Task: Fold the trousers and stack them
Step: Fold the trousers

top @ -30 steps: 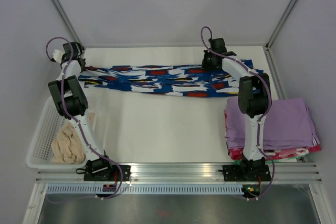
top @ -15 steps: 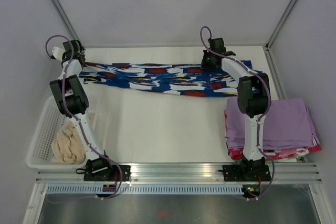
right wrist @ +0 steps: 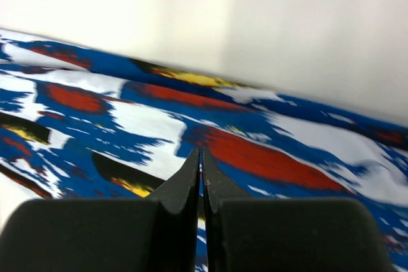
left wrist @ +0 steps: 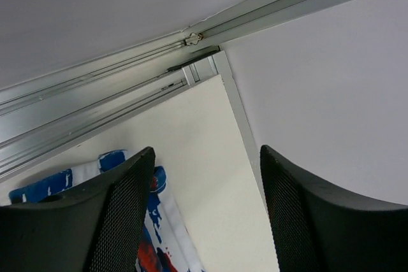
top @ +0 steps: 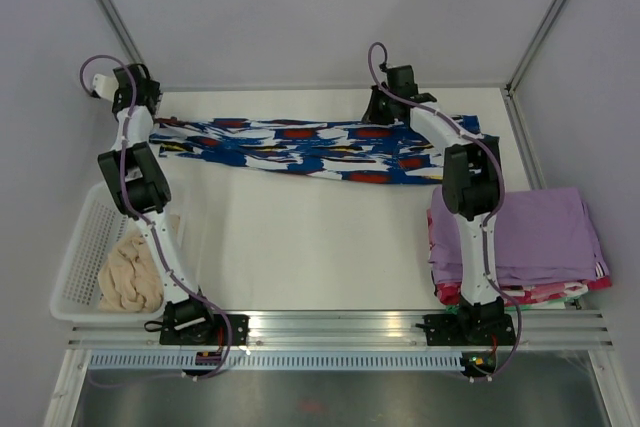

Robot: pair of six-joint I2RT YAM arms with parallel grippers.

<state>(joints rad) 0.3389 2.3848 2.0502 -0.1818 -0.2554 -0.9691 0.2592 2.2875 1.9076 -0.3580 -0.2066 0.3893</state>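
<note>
Trousers (top: 300, 147) lie stretched long across the far side of the table (top: 320, 247). For a neat fold, each claw should take one end and both should lift together, so the thin cloth does not bunch. The cloth looks flat, blue, white and black with red spots. The left gripper (left wrist: 207, 170) hangs wide apart near the left end, with nothing in it. The right gripper (right wrist: 201, 157) is squeezed tight at the far edge; whether it pinches cloth is hard to see.

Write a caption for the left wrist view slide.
Open, empty left gripper above the table; printed trousers lie beneath it.
</note>
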